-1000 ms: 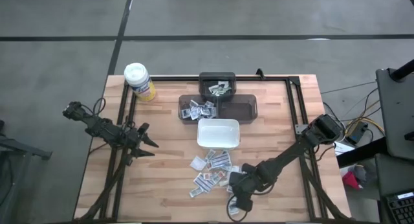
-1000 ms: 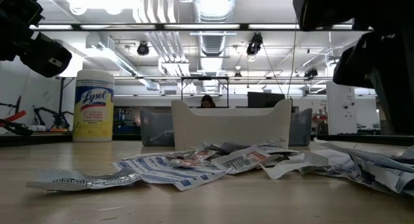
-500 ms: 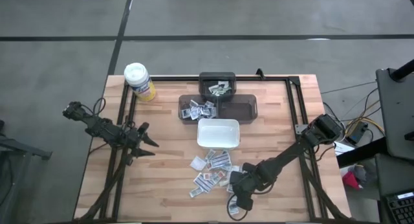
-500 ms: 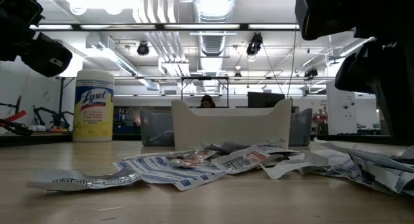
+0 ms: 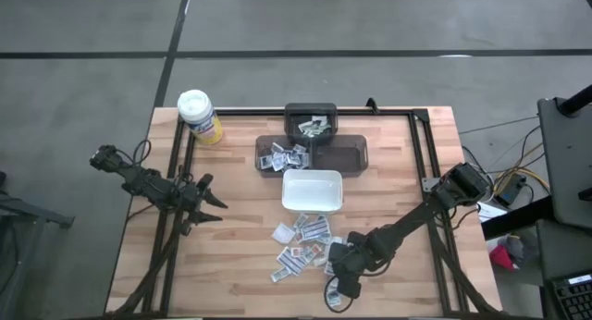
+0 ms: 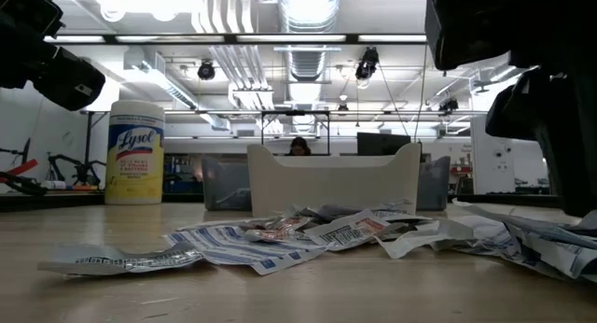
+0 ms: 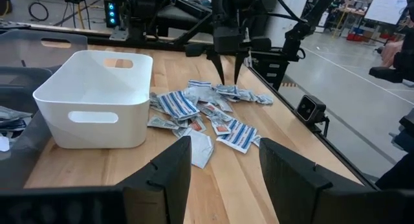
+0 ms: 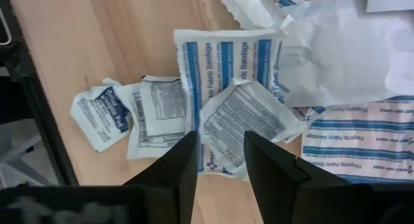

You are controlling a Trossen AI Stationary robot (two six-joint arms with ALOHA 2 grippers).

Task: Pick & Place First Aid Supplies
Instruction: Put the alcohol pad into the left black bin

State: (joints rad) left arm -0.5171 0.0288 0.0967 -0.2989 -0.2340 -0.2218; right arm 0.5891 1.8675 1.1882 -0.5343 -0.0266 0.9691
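The wooden table [image 5: 231, 237] carries the whole job, and by the look of it the job is only partly done. At twelve o'clock from the table's centre stand three dark bins [image 5: 312, 144]: the rear one and the left front one each hold a few sorted packets, while the right front one looks empty. The white dish [image 5: 312, 190], just on the six o'clock side of the bins, has nothing visible in it in the high view or the left wrist view.

The first aid supplies [image 5: 301, 241] still to be moved lie in a loose heap at six o'clock of the dish, flat on the wood, many overlapping. I judge that most of the work is left, since the heap looks larger than what sits in the bins.

The right gripper [image 5: 338, 285] hangs over the heap's five o'clock edge, pointing down. In the right wrist view its fingers [image 8: 178, 166] stand parted with a gap between them, nothing held, directly above a grey-printed packet [image 8: 249, 123] that lies on a blue-striped bandage packet [image 8: 226, 62]. It seems poised for the next pick.

The left gripper [image 5: 211, 205] waits at nine o'clock of the table, well apart from the heap, its fingers [image 7: 171, 169] spread and empty.

A yellow Lysol canister [image 5: 198, 115] stands at the eleven o'clock corner, untouched.
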